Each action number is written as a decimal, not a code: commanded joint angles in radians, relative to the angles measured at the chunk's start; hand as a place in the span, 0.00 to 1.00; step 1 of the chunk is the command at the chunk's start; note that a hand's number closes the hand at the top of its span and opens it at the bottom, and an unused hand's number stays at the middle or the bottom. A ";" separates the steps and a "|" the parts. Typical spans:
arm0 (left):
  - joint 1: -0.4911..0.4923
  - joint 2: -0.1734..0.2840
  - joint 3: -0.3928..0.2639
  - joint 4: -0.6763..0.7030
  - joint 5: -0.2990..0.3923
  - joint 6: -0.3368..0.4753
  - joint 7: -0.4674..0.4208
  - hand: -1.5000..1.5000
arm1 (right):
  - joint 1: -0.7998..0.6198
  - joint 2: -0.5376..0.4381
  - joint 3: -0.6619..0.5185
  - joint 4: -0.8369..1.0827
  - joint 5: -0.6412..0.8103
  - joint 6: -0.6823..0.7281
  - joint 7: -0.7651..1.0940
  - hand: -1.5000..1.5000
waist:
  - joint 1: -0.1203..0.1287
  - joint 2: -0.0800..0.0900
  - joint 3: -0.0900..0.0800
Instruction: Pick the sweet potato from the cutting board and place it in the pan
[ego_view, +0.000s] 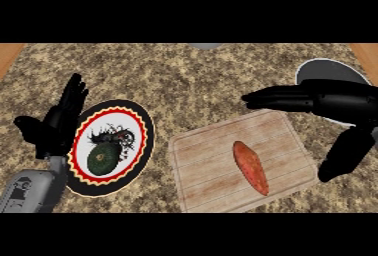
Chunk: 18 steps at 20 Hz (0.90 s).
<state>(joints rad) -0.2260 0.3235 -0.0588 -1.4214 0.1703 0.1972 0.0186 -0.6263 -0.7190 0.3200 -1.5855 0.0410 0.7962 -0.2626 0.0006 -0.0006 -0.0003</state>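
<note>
Both hands empty: right hand (310, 100) hovered fingers spread above the cutting board (214, 170), likely lining up on the sweet potato (251, 167); left hand (59, 117) rested open beside the plate (140, 150).

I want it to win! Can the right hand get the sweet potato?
Probably yes. The right hand hovers open beside the cutting board, and the sweet potato lies bare on top with nothing covering it.

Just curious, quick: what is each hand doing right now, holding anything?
Left hand: open, resting beside the plate, holding nothing.
Right hand: open above the cutting board, holding nothing; sweet potato lies there.
</note>
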 joint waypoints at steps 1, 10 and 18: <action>0.012 0.022 0.025 -0.077 0.005 -0.032 0.063 0.50 | 0.037 0.060 -0.004 0.002 0.117 -0.001 -0.011 0.00 | 0.005 0.000 0.000; 0.027 -0.060 0.001 -0.030 -0.060 -0.005 -0.010 0.50 | 0.023 0.073 0.079 0.139 0.295 0.032 -0.181 0.00 | 0.009 0.004 0.001; 0.005 -0.082 0.005 -0.028 -0.081 -0.015 0.014 0.50 | 0.029 0.127 0.139 0.095 0.354 0.015 -0.143 0.00 | 0.004 0.001 0.000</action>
<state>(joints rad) -0.2312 0.2863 -0.0249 -1.4538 0.1250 0.1654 0.0574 -0.5933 -0.6224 0.4381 -1.5014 0.3503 0.7578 -0.3497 0.0059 0.0006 0.0002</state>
